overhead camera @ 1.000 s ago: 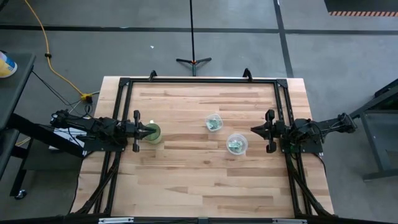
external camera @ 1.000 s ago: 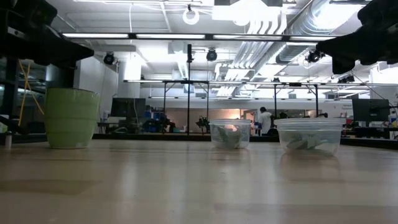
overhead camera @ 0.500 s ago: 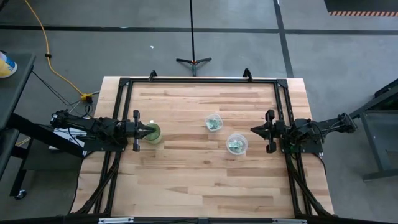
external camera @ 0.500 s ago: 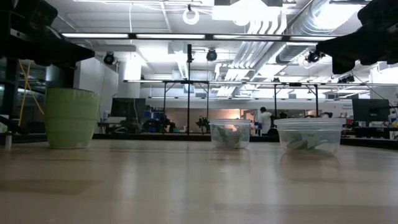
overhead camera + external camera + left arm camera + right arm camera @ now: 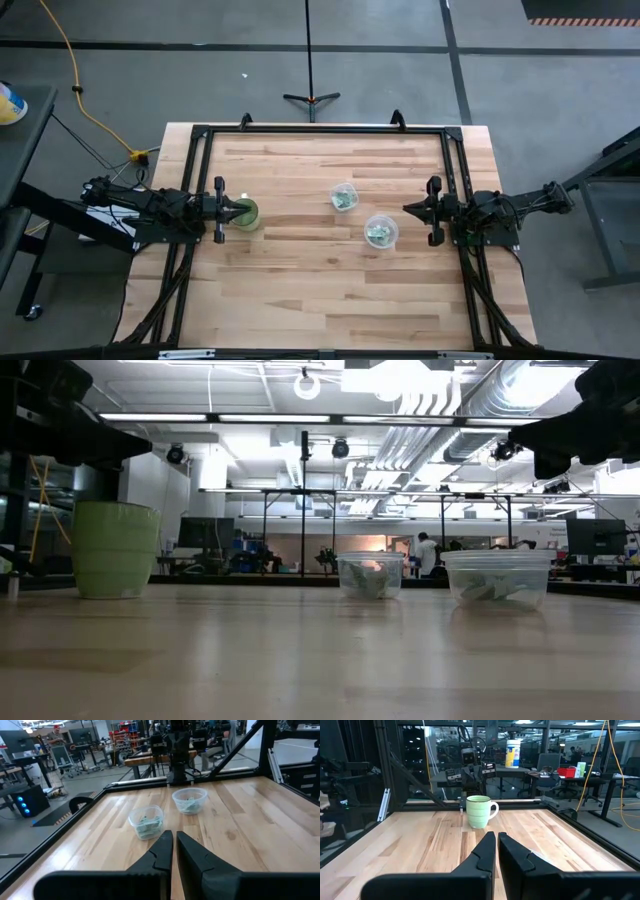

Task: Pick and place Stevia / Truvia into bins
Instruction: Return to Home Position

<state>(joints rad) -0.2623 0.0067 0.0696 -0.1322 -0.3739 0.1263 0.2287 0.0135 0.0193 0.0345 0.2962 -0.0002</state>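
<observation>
Two clear plastic bins stand mid-table, one farther [image 5: 344, 197] and one nearer [image 5: 380, 231]. Both hold crinkled pale green and white packets, seen through the walls in the low view [image 5: 370, 578] [image 5: 495, 588] and in the left wrist view [image 5: 146, 825] [image 5: 189, 804]. No loose packet shows on the wood. My left gripper [image 5: 232, 210] [image 5: 174, 838] is slightly open and hovers at the table's left, over the green mug [image 5: 246, 213]. My right gripper [image 5: 410, 209] [image 5: 496, 839] is shut and raised at the table's right, right of the bins.
The solid green mug [image 5: 113, 549] [image 5: 479, 811] stands on the table's left part, its handle showing in the right wrist view. A black frame [image 5: 320, 129] runs along the far and side edges. Bare wood lies across the near half [image 5: 320, 300]. A person stands far off in the room [image 5: 427, 553].
</observation>
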